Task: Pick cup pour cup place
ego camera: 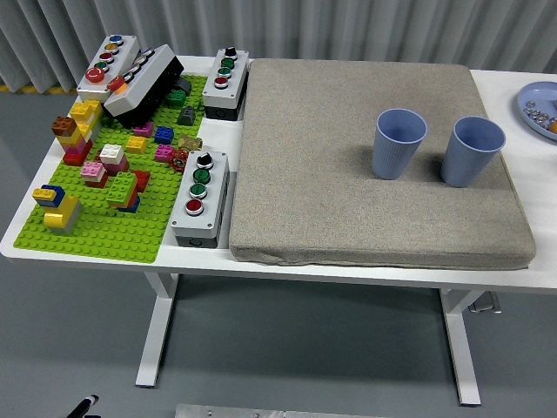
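no robot hand is in view, so its state can't be told; both cups [399,143] [472,151] stand upright, close together on the pad [348,209], whose soft surface could tip either one when grasped.

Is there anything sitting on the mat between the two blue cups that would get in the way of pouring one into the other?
Nothing visible does. The left blue cup and the right blue cup stand upright side by side on the grey mat, apart, with only bare mat between them. Neither robot hand is in view.
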